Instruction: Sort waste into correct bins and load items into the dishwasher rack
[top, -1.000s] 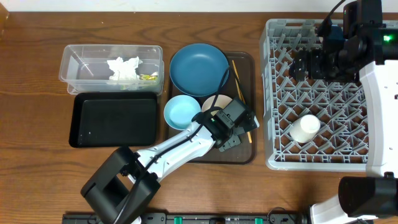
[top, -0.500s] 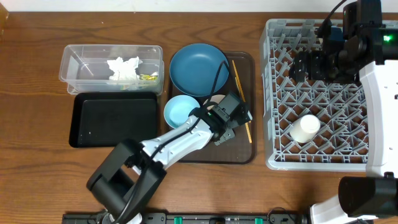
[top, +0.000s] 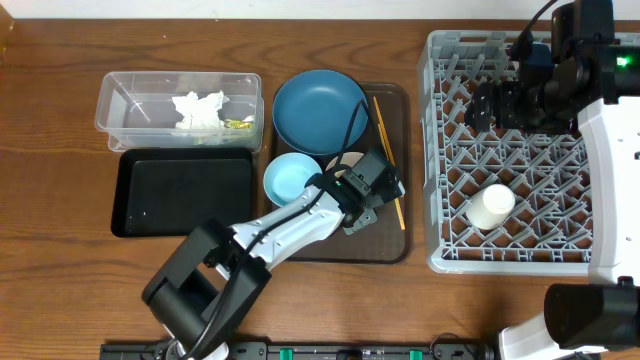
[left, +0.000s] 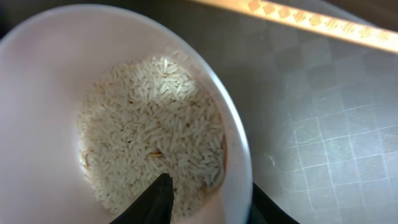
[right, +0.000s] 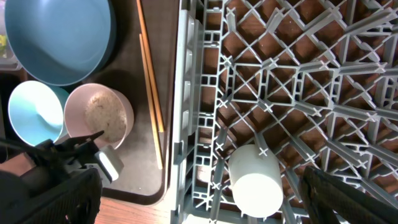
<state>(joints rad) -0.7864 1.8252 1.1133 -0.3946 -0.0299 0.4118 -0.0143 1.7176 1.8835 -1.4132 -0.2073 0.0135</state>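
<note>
Left wrist view looks right down into the cream bowl (left: 50, 93), which has a heap of white rice (left: 155, 124) in it. The left gripper (left: 211, 202) has one finger inside the bowl by the rice and the other outside the rim. The jaws are open with the rim between them, and they do not pinch it yet. The bowl sits on the brown tray (top: 390, 240), about in its middle. The light-blue bowl (top: 287, 178) is on the brown tray too, just beside it. The chopsticks (top: 383, 130) lie along the brown tray's edge next to the dishwasher rack (top: 520, 250).

I think the rice has to be tipped into a bin, maybe the black tray (top: 185, 190), which lies off the brown tray on the side away from the rack. Lots could go wrong. The gripper would hold only one thin, smooth edge, so the bowl could slip or swing down and spill rice over the brown tray. The inside finger could push grains out. A quick lift could knock the light-blue bowl or roll the chopsticks.

The right gripper (top: 485, 105) hangs over the rack, off the brown tray, with its jaws wide apart and nothing in them.
</note>
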